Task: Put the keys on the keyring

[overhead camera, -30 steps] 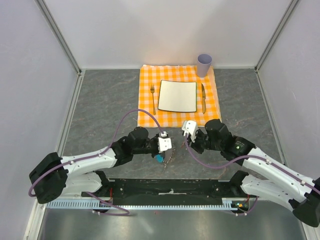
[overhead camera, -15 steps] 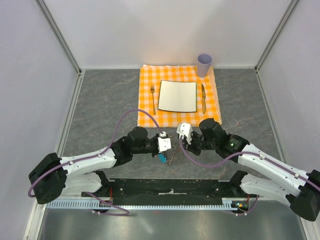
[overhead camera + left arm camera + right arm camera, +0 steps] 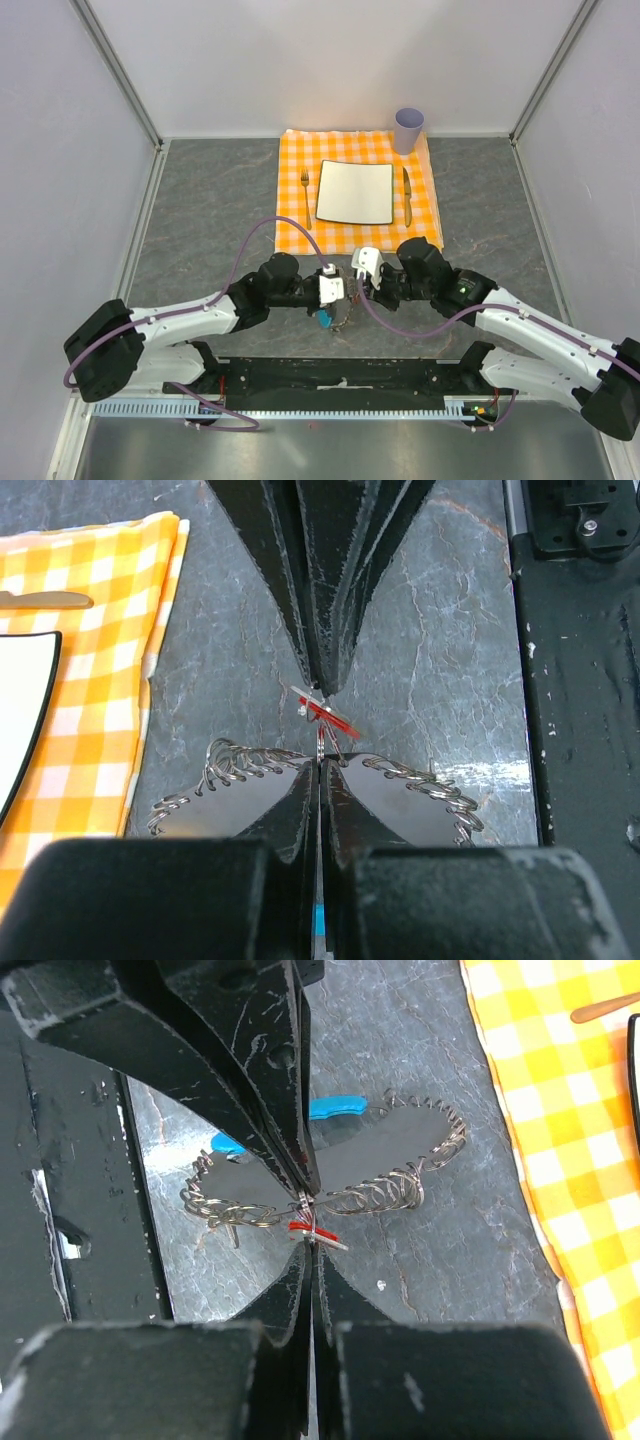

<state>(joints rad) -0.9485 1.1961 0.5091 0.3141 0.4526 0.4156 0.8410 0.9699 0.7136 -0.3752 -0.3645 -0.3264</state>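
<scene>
My left gripper [image 3: 341, 291] and right gripper [image 3: 357, 285] meet tip to tip well above the table near its front edge. The left gripper [image 3: 320, 761] is shut on the keyring [image 3: 237, 766], a silvery coiled loop that spreads to both sides of its fingers. The keyring's blue tab [image 3: 334, 1108] hangs below the left fingers [image 3: 262, 1070]. The right gripper [image 3: 312, 1247] is shut on a tiny key [image 3: 306, 1227] with a red head. The key [image 3: 332, 716] touches the keyring's wire right at the left fingertips. In the top view the key is hidden.
An orange checked cloth [image 3: 295, 232] lies behind the grippers with a white square plate [image 3: 355, 192], a fork [image 3: 306, 198] to its left and a knife [image 3: 407, 195] to its right. A lilac cup [image 3: 408, 129] stands at the cloth's far right corner. The black base rail [image 3: 340, 378] runs along the near edge.
My right gripper has moved left with the key until its tips meet the left gripper's tips at the keyring. The left arm has barely shifted.
</scene>
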